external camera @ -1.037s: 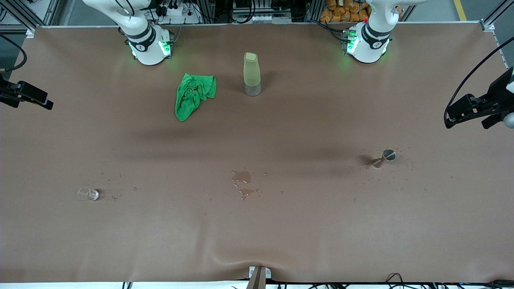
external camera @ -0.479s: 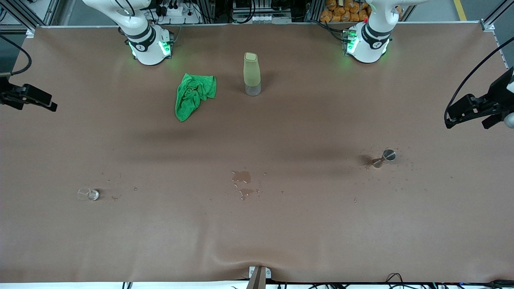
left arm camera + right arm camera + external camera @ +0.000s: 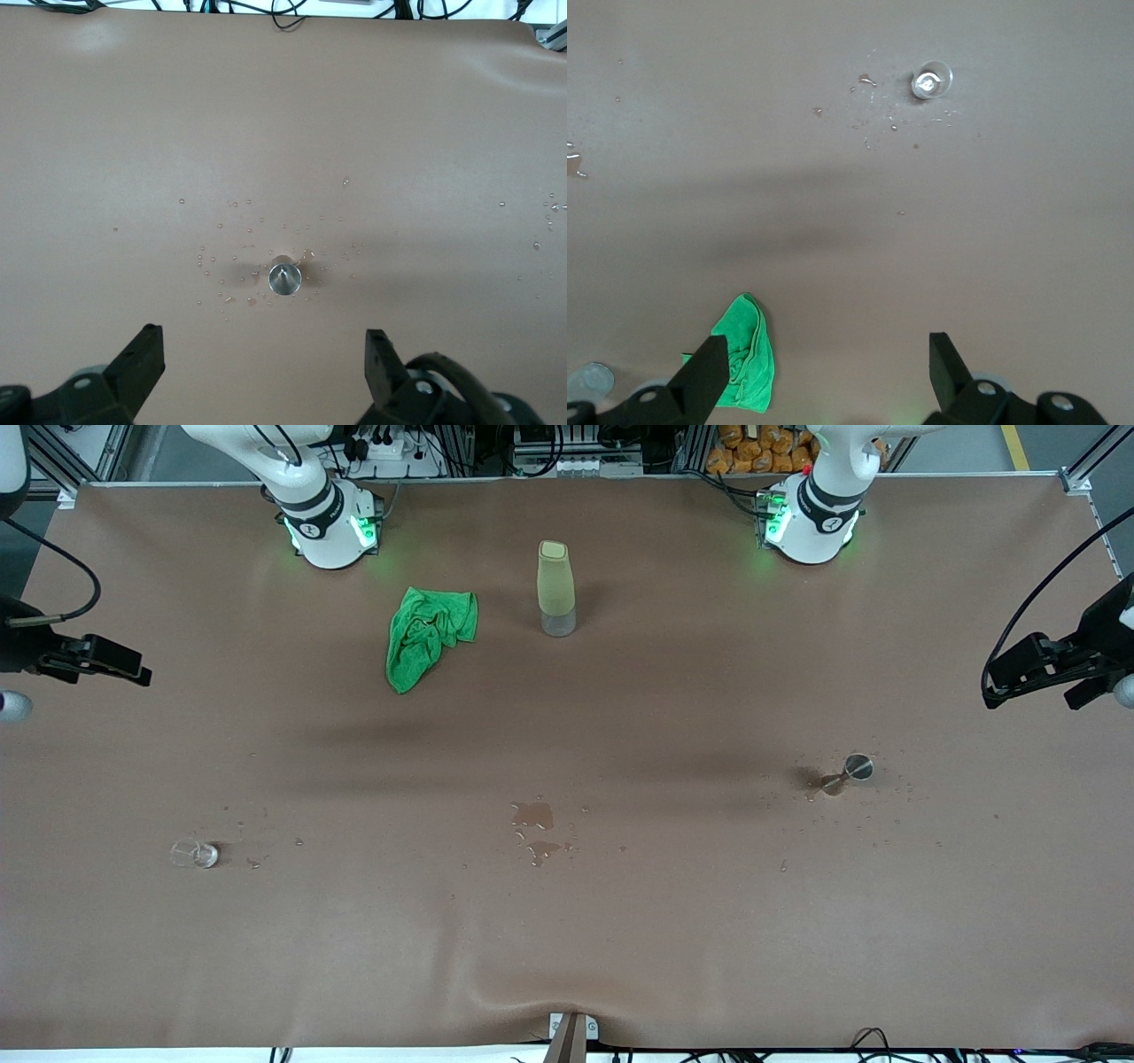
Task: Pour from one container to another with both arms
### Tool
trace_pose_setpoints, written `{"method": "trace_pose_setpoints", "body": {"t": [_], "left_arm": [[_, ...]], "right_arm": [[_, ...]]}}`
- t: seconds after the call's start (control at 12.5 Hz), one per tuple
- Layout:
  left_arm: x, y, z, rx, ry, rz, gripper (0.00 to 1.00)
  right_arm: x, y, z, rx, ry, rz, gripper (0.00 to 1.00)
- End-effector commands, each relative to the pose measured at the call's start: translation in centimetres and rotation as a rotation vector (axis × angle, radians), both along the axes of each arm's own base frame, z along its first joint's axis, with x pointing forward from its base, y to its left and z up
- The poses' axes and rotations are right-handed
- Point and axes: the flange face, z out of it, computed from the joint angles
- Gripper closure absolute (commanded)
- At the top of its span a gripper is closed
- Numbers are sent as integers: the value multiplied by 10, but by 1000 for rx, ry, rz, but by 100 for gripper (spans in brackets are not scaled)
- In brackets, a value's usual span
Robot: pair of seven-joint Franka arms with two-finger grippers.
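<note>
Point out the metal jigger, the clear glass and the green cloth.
metal jigger (image 3: pixel 848 771): front view, on its narrow waist.
clear glass (image 3: pixel 194 855): front view, middle of its body.
green cloth (image 3: pixel 427 636): front view, middle of the crumpled fabric.

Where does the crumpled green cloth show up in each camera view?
Front view: the crumpled green cloth lies near the right arm's base, beside the tall pale green bottle.
Left wrist view: not in it.
Right wrist view: the cloth shows at the lower edge.
Shared landmark: the small clear glass, ringed by spilled droplets.
</note>
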Motion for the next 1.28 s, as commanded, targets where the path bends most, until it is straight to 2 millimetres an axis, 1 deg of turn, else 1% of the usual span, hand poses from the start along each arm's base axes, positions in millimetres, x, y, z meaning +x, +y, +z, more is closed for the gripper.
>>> {"method": "trace_pose_setpoints", "body": {"t": [0.0, 0.08, 0.16, 0.24, 0.32, 0.4, 0.48, 0.56, 0.64, 0.72, 0.8, 0.88, 0.96, 1.04, 1.2], "left_arm": [[1, 3, 4, 19, -13, -13, 0], [1, 3, 4, 22, -14, -33, 0], [1, 4, 4, 34, -16, -96, 0], [1, 5, 5, 46, -21, -185, 0], [1, 6, 4, 54, -21, -235, 0], [1, 8, 4, 58, -21, -255, 0], [1, 9, 4, 55, -22, -258, 0], [1, 10, 6, 61, -26, -261, 0], [2, 11, 5, 70, -27, -305, 0], [2, 12, 5, 85, -34, -413, 0], [2, 13, 5, 99, -39, -502, 0], [3, 16, 6, 110, -47, -555, 0], [2, 23, 6, 115, -49, -595, 0], [3, 25, 5, 115, -53, -633, 0], [4, 23, 6, 91, -82, -767, 0]], "right_arm": [[-5, -20, 13, 1, -10, -36, 0], [-4, -31, 12, 13, -20, -29, 0], [-2, -43, 9, 20, -33, 35, 0], [3, -63, 11, 17, -90, 109, 0], [7, -88, 7, 9, -131, 171, 0], [11, -111, -6, 13, -132, 219, 0], [13, -137, -16, 22, -149, 243, 0], [13, -159, -23, 53, -181, 273, 0], [12, -182, -34, 100, -215, 308, 0], [9, -208, -51, 157, -238, 340, 0], [7, -230, -66, 214, -275, 369, 0], [8, -248, -76, 255, -321, 405, 0], [9, -264, -90, 295, -360, 444, 0], [14, -271, -106, 339, -401, 495, 0], [18, -287, -143, 427, -504, 584, 0]]}}
